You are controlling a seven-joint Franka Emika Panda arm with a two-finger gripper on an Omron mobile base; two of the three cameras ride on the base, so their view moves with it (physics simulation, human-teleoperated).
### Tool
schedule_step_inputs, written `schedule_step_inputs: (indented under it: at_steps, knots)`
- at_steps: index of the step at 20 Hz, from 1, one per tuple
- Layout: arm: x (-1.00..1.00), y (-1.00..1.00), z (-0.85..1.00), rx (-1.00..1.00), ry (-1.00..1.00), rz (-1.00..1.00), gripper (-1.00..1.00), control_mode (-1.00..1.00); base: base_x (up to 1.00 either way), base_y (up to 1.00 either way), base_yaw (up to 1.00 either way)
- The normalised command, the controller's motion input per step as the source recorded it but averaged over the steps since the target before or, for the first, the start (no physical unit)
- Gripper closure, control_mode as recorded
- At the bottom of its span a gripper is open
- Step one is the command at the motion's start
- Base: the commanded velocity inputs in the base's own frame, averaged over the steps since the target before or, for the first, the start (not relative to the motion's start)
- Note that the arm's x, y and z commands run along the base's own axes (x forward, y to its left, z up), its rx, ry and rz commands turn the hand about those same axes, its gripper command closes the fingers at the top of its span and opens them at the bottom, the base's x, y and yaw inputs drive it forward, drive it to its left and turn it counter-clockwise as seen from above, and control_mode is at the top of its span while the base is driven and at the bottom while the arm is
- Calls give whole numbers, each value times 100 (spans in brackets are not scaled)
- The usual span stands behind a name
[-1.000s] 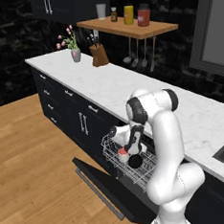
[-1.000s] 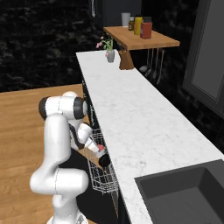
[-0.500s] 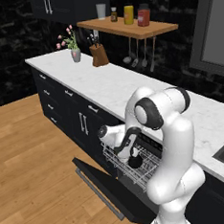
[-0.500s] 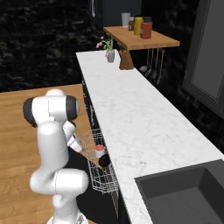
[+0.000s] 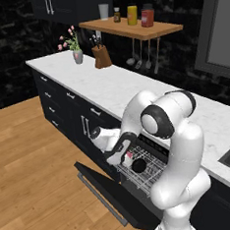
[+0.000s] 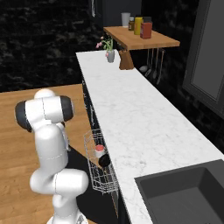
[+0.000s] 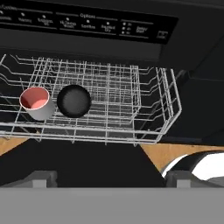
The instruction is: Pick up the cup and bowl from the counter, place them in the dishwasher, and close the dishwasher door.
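Cup point(image 7: 36, 102), the short grey-white one with the red inside, sits in the white wire rack point(image 7: 148, 94) just left of the small black bowl point(image 7: 74, 101), nearly touching; both are loaded, so I'd say only the flat black dishwasher door point(image 5: 112, 196) is left; it hangs open over the wood floor point(image 5: 32, 163). Gripper point(image 5: 121, 155) hovers by the rack, fingers spread, holding nothing; the pulled-out rack probably blocks the door from closing. White marble counter point(image 6: 131, 109) carries a flower vase point(image 6: 110, 55) and a knife block point(image 6: 125, 60) at its far end.

You saw small white labels on the dishwasher's control strip point(image 7: 87, 24), upper frame, too blurred to read.
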Motion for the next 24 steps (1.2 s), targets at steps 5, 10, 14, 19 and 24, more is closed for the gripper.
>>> schedule_step_inputs:
  at_steps: [5, 10, 14, 19, 24]
  knots:
    - [27, 46, -55, 0, -10, -4, -100, -100, 0, 0, 0]
    - [26, 30, -76, 0, -14, -13, -100, -100, 0, 0, 0]
    - [7, 16, -54, 0, -28, -24, -100, -100, 0, 0, 0]
    - [0, 3, -35, -1, -39, -30, -100, -100, 0, 0, 0]
    - [-6, 0, -59, -1, -42, -30, -100, -100, 0, 0, 0]
